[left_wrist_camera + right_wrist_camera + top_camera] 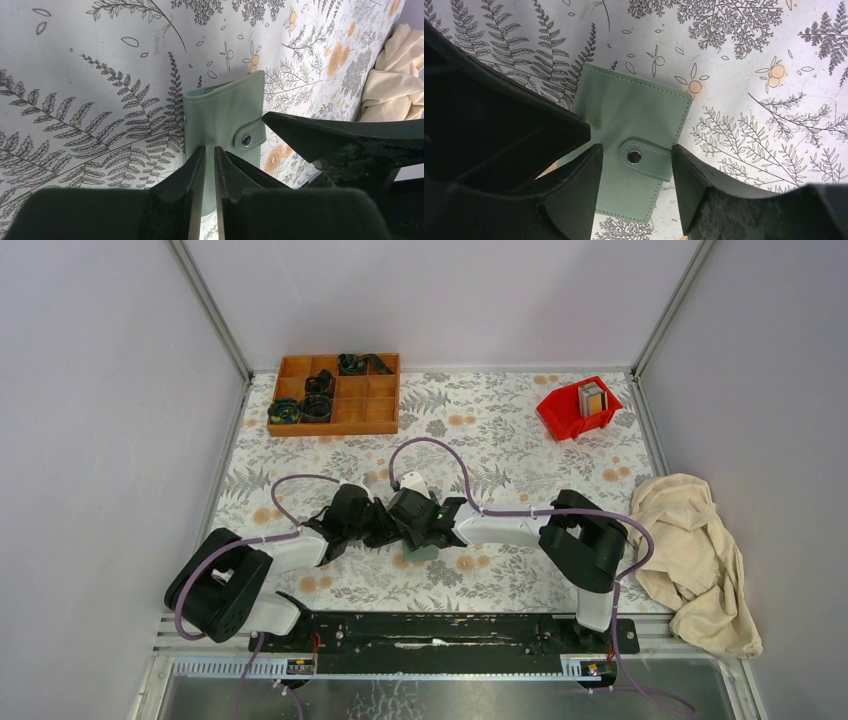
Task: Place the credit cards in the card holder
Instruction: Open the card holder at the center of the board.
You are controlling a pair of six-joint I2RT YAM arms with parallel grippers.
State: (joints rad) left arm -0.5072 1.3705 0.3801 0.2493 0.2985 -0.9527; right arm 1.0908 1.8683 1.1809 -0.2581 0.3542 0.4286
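Note:
The card holder [639,112] is a sage-green wallet lying flat and closed on the patterned table, its snap strap [646,159] fastened. In the left wrist view the card holder [225,115] runs under my left gripper [210,148], whose jaws stand almost together with a thin slit, tips over the wallet. My right gripper [635,150] is open, one finger on each side of the snap strap. From above, both grippers meet at the table's middle and hide most of the card holder [425,554]. The credit cards [592,397] stand on edge in the red bin.
The red bin [565,415] sits at the back right. A brown wooden compartment tray [370,415] with black parts is at the back left. A crumpled cream cloth [695,560] lies at the right edge. Purple cables loop over both arms.

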